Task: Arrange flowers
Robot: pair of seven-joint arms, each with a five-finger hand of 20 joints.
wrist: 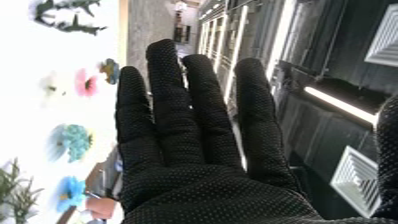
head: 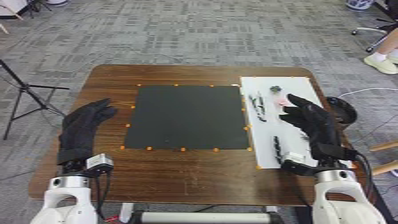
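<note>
Hovering over the white sheet point(head: 298, 86), the right hand point(head: 311, 122) has its fingers straight and slightly spread, with the thumb apart from them. In the wrist view, a pink flower point(wrist: 86, 83), a dark teal flower point(wrist: 110, 71), a pale turquoise flower point(wrist: 76, 143), a blue flower point(wrist: 71, 194) and a green sprig point(wrist: 16, 192) lie on the side of the fingers away from the thumb. The left hand point(head: 82, 125) is raised near the opposite side of the worktop point(head: 191, 175), fingers relaxed and angled inward. Between the two sets of fingers lies a dark mat point(head: 187, 117), edged by small orange marks, on the brown wood. Well beyond the fingertips spreads a grey carpeted floor point(head: 200, 32); a black tripod point(head: 27, 87) stands outward of the left fingers. In the wrist view, bright ceiling lights point(wrist: 342, 105) and a slatted square vent point(wrist: 355, 172) show between the fingers and thumb.
</note>
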